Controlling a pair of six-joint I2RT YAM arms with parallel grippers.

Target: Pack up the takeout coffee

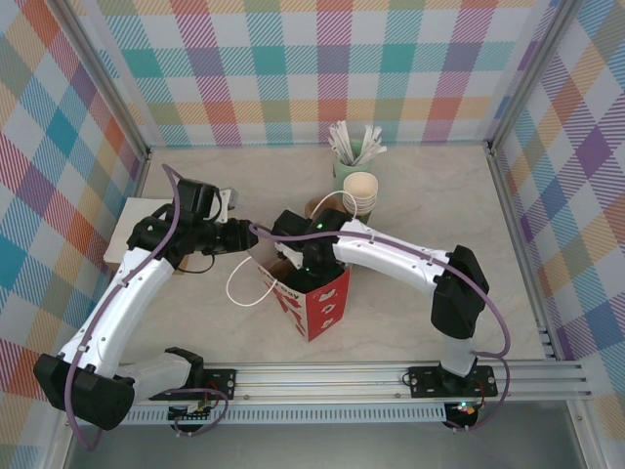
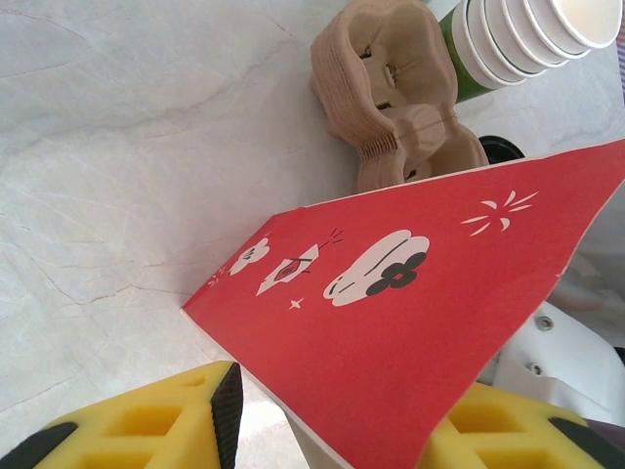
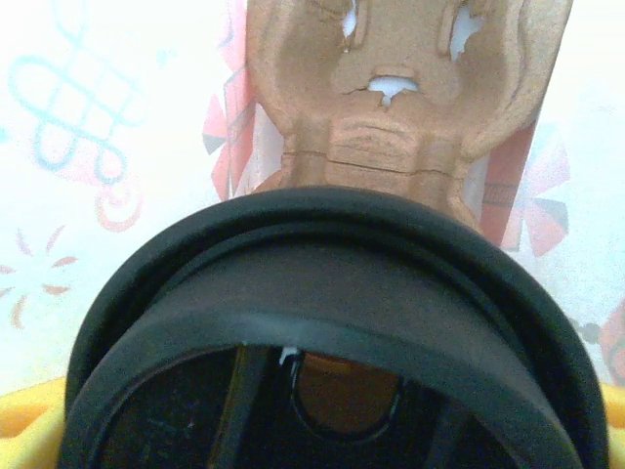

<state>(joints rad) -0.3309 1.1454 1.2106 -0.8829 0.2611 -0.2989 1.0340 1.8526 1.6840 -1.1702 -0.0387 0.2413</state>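
Left end effector (image 2: 332, 435) clamps the red paper bag (image 2: 410, 293) (holding it open) so right end effector (image 3: 320, 430), gripping the black-lidded cup (image 3: 322, 293), can reach the brown pulp carrier (image 3: 391, 117) ahead.

- Bag (image 1: 317, 301): on table (image 1: 439, 195), centre, toward the near edge.
- Carrier stack (image 2: 391, 88): on table, just behind bag.
- Cup stack (image 1: 361, 192): beside carrier stack, behind bag.
- Stirrer pot (image 1: 350, 156): just behind cup stack, near rear wall.
- Takeout coffee (image 3: 322, 322): just before a carrier.
- Board (image 1: 127, 230): table's left edge, left of bag.

Left arm (image 1: 127, 293) bent inward, left hand (image 2: 332, 425) gripping half-closed, right arm (image 1: 391, 259) stretched, right hand (image 3: 312, 440) gripping wide
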